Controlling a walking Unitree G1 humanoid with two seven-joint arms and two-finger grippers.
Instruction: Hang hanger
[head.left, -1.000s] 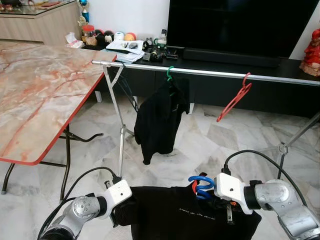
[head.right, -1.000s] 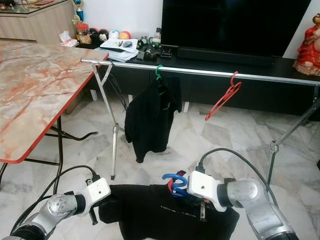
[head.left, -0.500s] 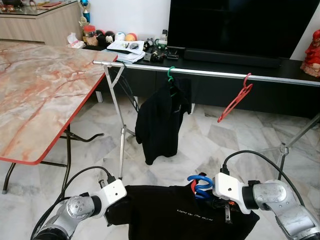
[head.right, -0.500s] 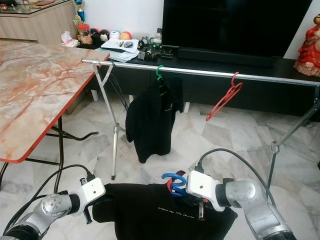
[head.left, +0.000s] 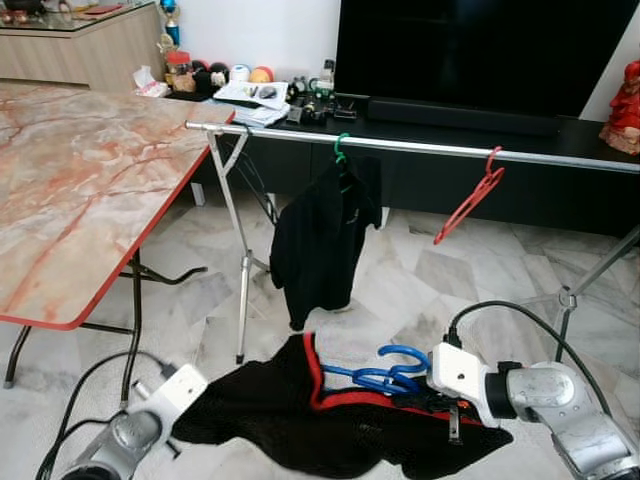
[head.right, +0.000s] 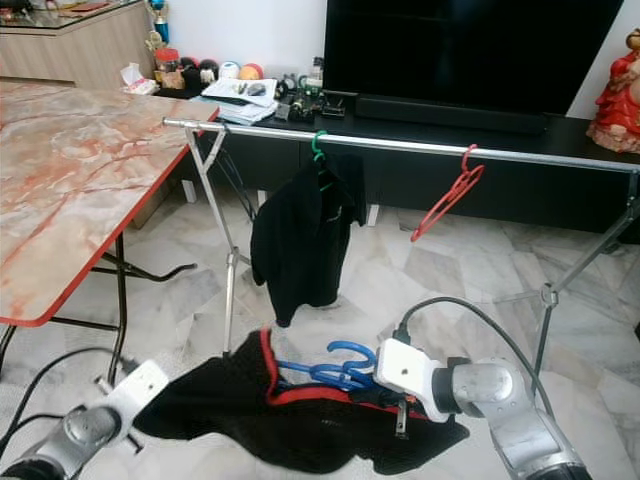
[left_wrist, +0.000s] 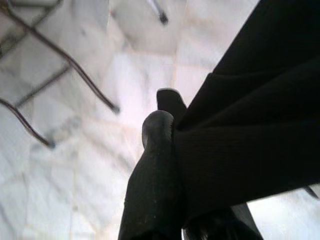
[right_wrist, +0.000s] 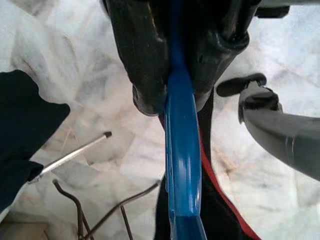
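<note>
Left eye view shows you the right end effector (head.left: 432, 378) pinching the blue hanger (head.left: 385, 372), low above the marble floor (head.left: 400, 280) before the clothes rail (head.left: 420, 147). A black garment (head.left: 330, 420) with red trim drapes from the hanger toward your left end effector (head.left: 185, 425).

Left wrist view: your fingers (left_wrist: 155, 180) are pressed onto the garment's black fabric.

Right wrist view: your fingers (right_wrist: 135, 50) clamp the hanger's blue bar.

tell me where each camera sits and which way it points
Left and right eye views: on the head, looking forward and down at the silver clothes rail; both silver arms show.
Left wrist view: along the left gripper, pinching the black red-trimmed garment over marble floor.
Right wrist view: along the right gripper, clamped on the blue plastic hanger.
Shared: the garment and hanger appear in the head views too.
</note>
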